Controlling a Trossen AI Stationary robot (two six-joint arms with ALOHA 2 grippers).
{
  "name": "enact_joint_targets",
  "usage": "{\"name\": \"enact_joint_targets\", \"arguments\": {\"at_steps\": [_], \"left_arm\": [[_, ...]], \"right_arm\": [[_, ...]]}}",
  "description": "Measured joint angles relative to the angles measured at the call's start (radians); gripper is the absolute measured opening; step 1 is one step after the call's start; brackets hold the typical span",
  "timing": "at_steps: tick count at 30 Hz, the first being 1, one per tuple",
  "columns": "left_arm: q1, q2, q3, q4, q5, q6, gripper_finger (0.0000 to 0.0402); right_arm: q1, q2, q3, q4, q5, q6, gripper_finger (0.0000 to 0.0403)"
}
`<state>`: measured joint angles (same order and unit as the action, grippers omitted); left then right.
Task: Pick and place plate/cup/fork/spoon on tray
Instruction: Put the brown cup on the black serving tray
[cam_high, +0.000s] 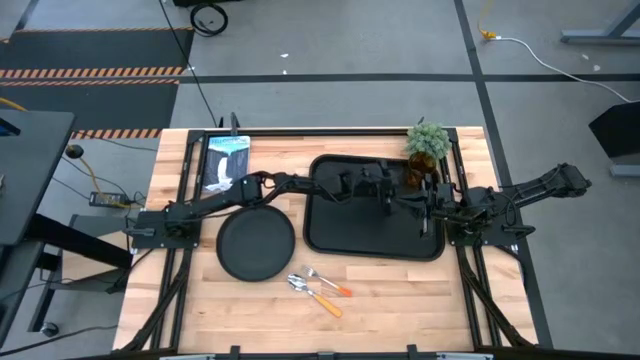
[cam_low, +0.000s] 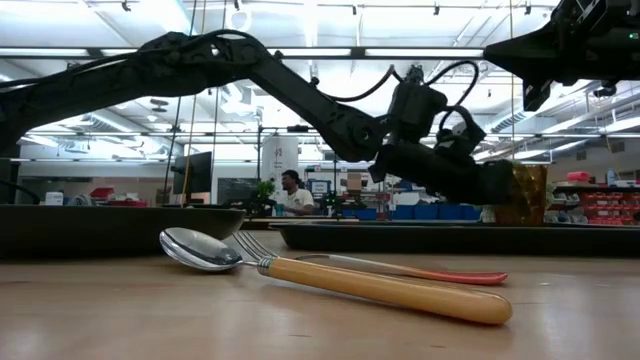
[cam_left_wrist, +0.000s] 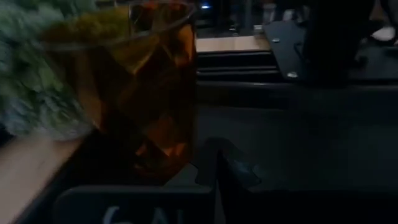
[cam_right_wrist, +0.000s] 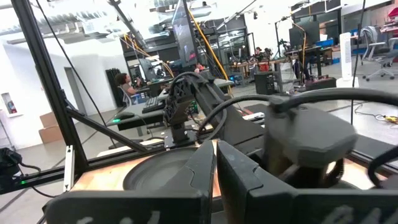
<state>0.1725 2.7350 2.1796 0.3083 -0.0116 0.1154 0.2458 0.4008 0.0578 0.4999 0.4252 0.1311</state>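
1. The cup is half hidden behind the left gripper, at the tray's right edge below the plant; whether the fingers hold it, I cannot tell.
2. The right gripper is closed and holds nothing.
3. The plate, spoon and fork lie on the table.

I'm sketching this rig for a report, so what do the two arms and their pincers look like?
Both arms are dark, nearly black, built of slim jointed segments. The left arm carries looped black cables near its wrist, clear in the low view. The right pincer has two flat dark fingers on a block with pale lettering; the left pincer looks alike.
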Motion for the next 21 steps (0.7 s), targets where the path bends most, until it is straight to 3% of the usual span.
{"name": "enact_joint_targets", "arguments": {"at_steps": [4, 12, 21], "left_arm": [[-0.007, 0.0, 0.0, 0.02, -0.097, 0.019, 0.0011], [0.033, 0.0, 0.0, 0.068, -0.114, -0.146, 0.0011], [0.032, 0.0, 0.005, 0.158, -0.125, -0.156, 0.0011]], "right_arm": [[0.0, 0.0, 0.0, 0.0, 0.0, 0.0, 0.0027], [0.0, 0.0, 0.0, 0.0, 0.0, 0.0, 0.0027], [0.0, 0.0, 0.0, 0.0, 0.0, 0.0, 0.0027]]}}
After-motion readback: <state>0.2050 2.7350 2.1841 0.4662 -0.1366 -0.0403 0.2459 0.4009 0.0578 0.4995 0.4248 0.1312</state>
